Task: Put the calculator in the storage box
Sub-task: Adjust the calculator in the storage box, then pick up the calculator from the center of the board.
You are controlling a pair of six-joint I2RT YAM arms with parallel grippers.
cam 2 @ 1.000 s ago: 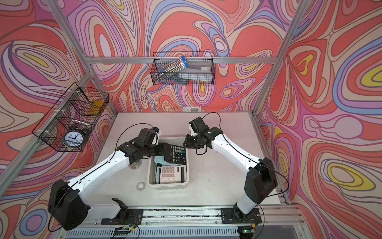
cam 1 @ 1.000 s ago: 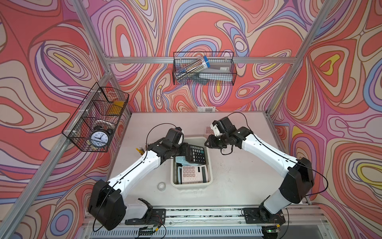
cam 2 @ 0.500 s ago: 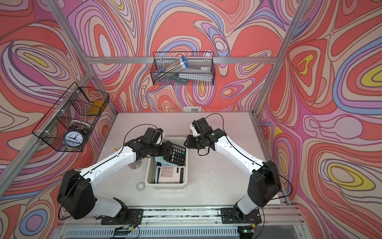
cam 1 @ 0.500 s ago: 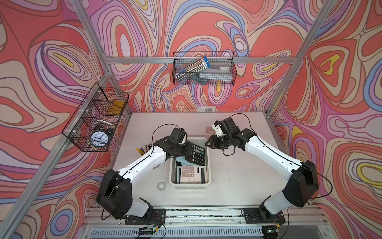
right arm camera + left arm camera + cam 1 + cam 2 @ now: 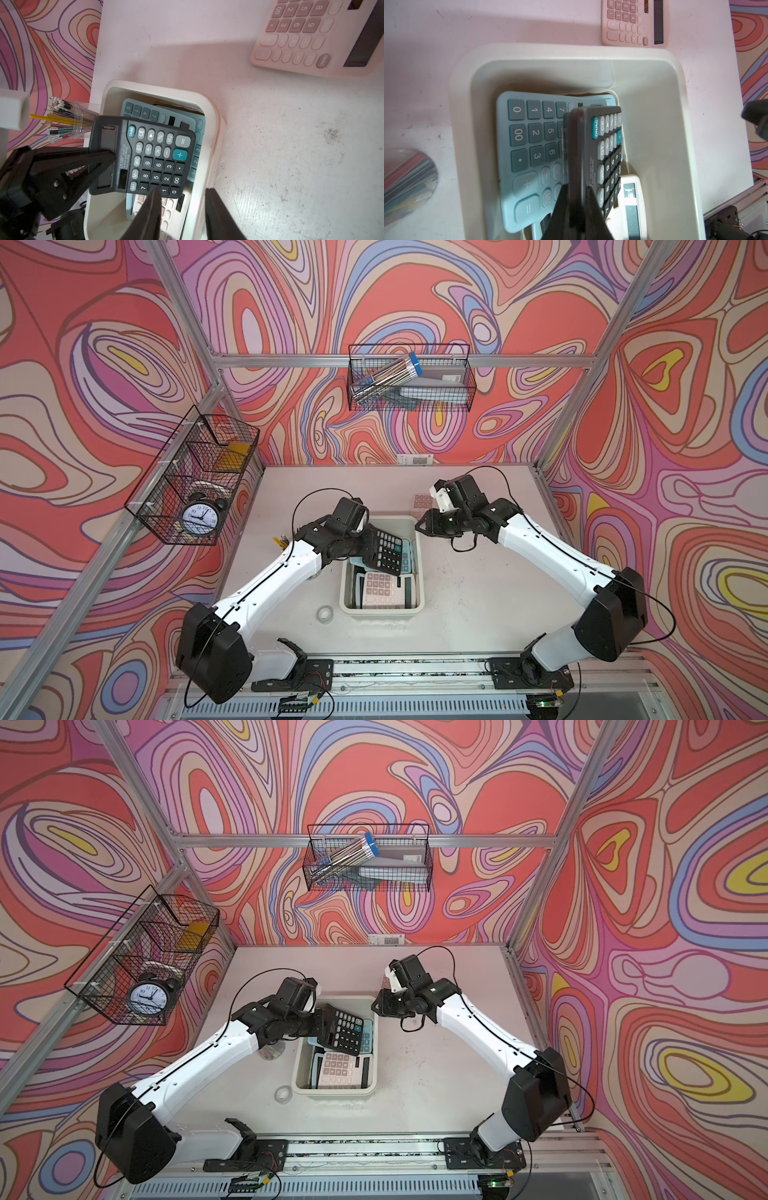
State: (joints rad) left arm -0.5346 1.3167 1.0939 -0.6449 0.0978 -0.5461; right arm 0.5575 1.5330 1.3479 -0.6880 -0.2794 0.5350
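Observation:
A black calculator [image 5: 384, 549] [image 5: 343, 1029] hangs tilted over the far half of the off-white storage box [image 5: 382, 610] [image 5: 332, 1092]. My left gripper [image 5: 362, 543] [image 5: 576, 187] is shut on its display end, and one black finger [image 5: 108, 154] lies across the display. The calculator [image 5: 591, 149] [image 5: 149, 155] stands edge-up above a light blue calculator [image 5: 529, 145] and a cream one [image 5: 380, 591] that lie in the box [image 5: 571, 54] [image 5: 214, 124]. My right gripper [image 5: 419, 524] [image 5: 376, 1004] [image 5: 181, 191] is open over the box's far right rim and holds nothing.
A pink calculator [image 5: 422, 502] [image 5: 311, 37] lies on the table beyond the box. A clear cup of pencils [image 5: 68, 122] stands left of the box, and a tape roll [image 5: 324, 613] lies at its near left corner. Wire baskets [image 5: 409, 381] [image 5: 195, 485] hang on the walls.
My left jaws have closed on the black calculator, which stays over the box, a little further left. The right arm has hardly moved.

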